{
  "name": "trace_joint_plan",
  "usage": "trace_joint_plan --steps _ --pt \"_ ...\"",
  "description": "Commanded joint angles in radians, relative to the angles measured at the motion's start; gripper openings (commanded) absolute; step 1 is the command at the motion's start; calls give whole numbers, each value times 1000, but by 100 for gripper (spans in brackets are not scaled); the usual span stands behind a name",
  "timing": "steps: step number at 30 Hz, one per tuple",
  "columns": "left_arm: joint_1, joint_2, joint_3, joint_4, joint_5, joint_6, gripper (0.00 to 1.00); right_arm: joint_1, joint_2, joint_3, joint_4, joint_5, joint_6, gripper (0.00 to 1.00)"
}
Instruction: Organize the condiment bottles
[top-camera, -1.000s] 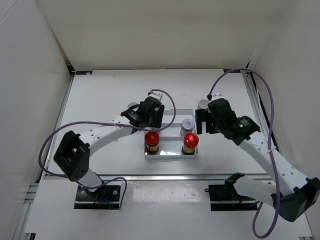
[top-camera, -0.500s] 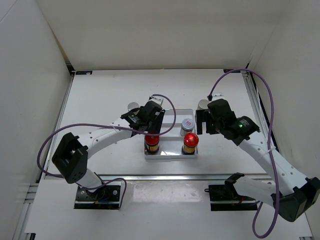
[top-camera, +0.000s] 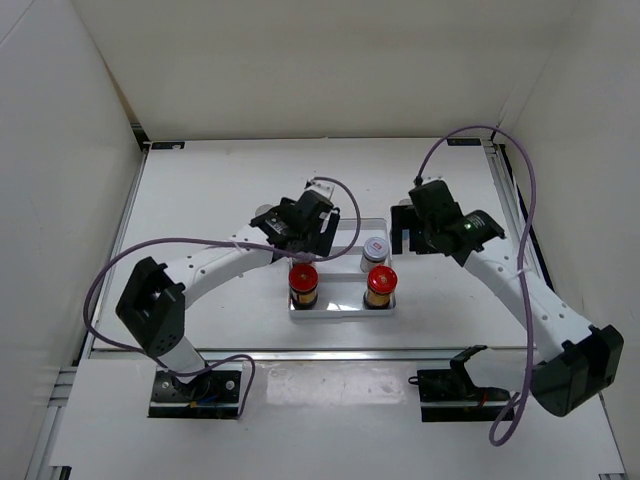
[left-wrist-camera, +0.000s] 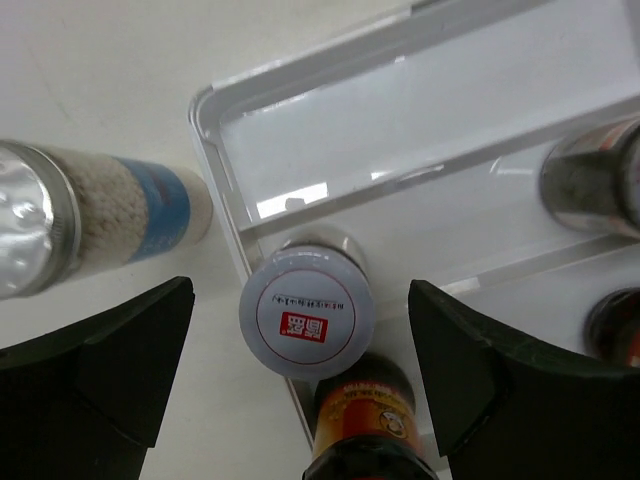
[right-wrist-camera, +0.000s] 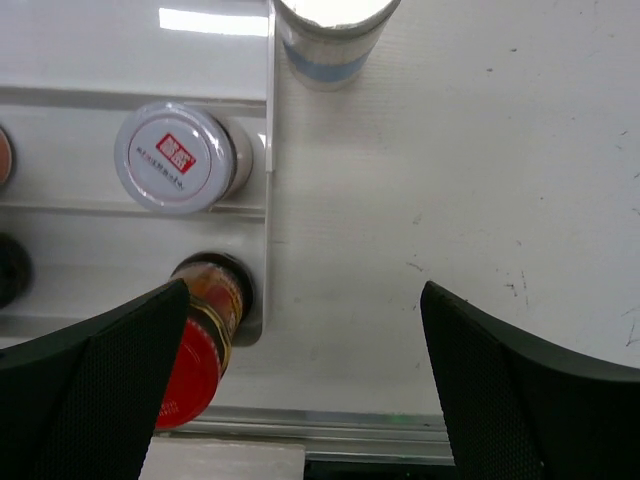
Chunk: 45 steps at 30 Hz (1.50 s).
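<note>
While the surface (top-camera: 200, 200) and the white tray (top-camera: 340, 311) sit unchanged, the left claw (left-wrist-camera: 300, 290) has just sprung wide and holds nothing. The short white-lidded bottle (left-wrist-camera: 305, 325) it released stands in the tray's middle row, left end, so likely four are stowed. The right claw (right-wrist-camera: 305, 290) gapes empty. Overhead, that bottle hides beneath the arm. The left wrist view shows it, with a tall silver-capped bottle (left-wrist-camera: 90, 215) just outside the tray. The right wrist view shows a second tall bottle (right-wrist-camera: 335, 40), also outside.

Condiment btls (top-camera: 303, 275) upright (4 in tray (top-camera: 340, 300))
</note>
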Motion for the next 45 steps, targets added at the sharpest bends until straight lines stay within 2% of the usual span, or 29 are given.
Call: trace_joint_plan --steps 1,7,10,13,17,19,21,22,23,24,27,28,31,33,38,45 --pt "-5 -55 112 -36 -53 38 99 -46 48 104 4 12 2 99" --pt "-5 -154 189 -46 -153 194 99 -137 204 268 15 -23 -50 99" --pt "33 -167 185 -46 -214 282 99 -189 301 330 15 -80 -60 99" --pt "67 -208 108 54 -330 313 99 -224 397 393 24 -121 -60 98" --pt "76 -387 -144 195 -334 322 99 -246 532 428 24 -180 -60 94" --pt "76 -449 -225 237 -347 322 99 -246 565 442 24 -180 -60 87" --pt "47 -521 -307 326 -422 385 99 -246 585 442 24 -191 -60 79" --pt "36 -538 -323 354 -436 405 99 -246 585 430 51 -213 -60 67" --pt "36 -552 -337 368 -436 405 99 -246 585 430 60 -214 -60 62" --pt "36 -563 -337 387 -436 405 99 -246 585 430 61 -223 -49 53" --pt "36 -520 -337 388 -436 405 99 -246 585 445 51 -223 -49 35" --pt "36 -503 -317 344 -436 393 99 -237 568 460 51 -194 -49 25" --pt "36 -468 -277 310 -436 368 99 -208 499 479 42 -136 -49 13" --pt "36 -468 -277 309 -436 368 99 -175 444 489 42 -86 -49 10" --pt "36 -468 -277 319 -436 368 99 -105 419 528 51 -98 -80 9" --pt "36 -468 -277 319 -436 368 99 -42 525 516 51 -108 -69 8"
